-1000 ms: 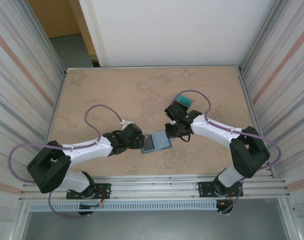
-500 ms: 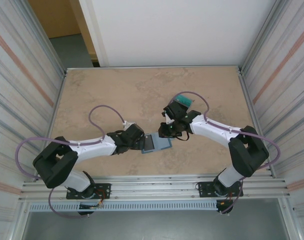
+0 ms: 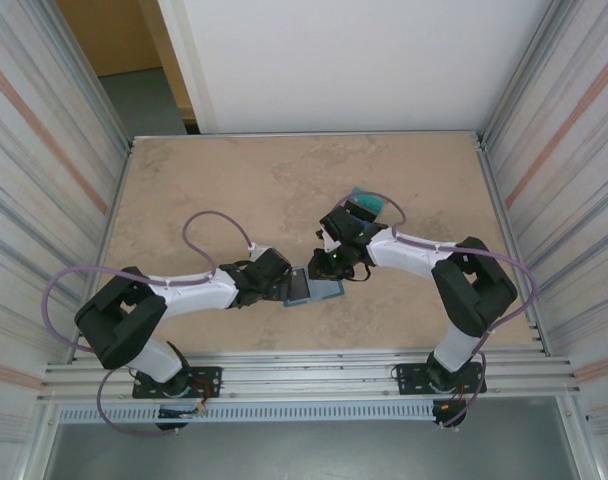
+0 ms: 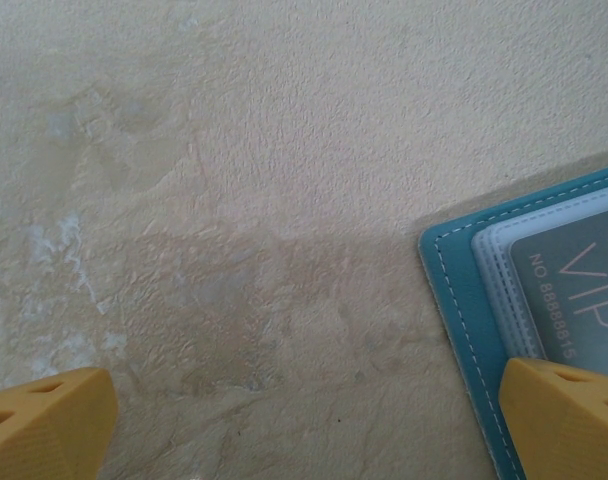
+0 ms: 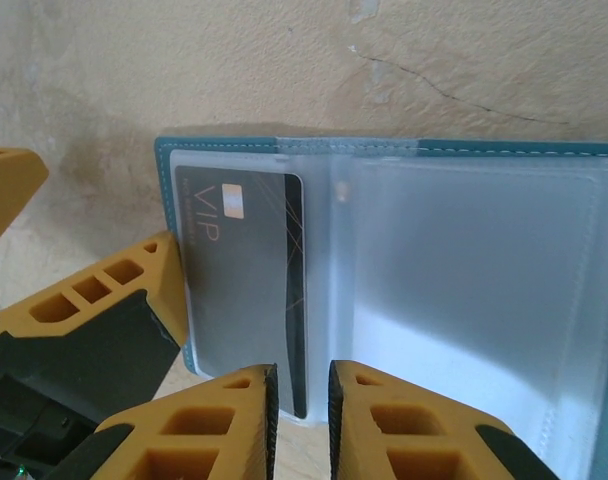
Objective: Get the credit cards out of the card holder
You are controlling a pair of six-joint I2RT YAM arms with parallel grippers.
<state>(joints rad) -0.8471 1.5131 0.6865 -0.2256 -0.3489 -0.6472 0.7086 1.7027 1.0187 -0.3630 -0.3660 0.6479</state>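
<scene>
Right wrist: card holder [image 5: 484,300] lies open, one black VIP card [image 5: 239,290] in its left sleeve, the right sleeve clear.
Right gripper [image 5: 302,400]: fingers nearly together at the card's lower corner; whether they pinch it cannot be told.
Left gripper [image 4: 304,425]: fingers wide apart, one at the holder's edge.
Top view: holder between both arms; teal card pile [image 3: 365,204] beside the right arm.
Surface: beige mottled table [image 3: 214,180], ribbed metal side walls.
Count: two arms, one holder.

Beige mottled tabletop [image 3: 234,180], ribbed metal side walls [image 3: 34,170], white back panel [image 3: 334,60], metal rail [image 3: 314,375] along the near edge
</scene>
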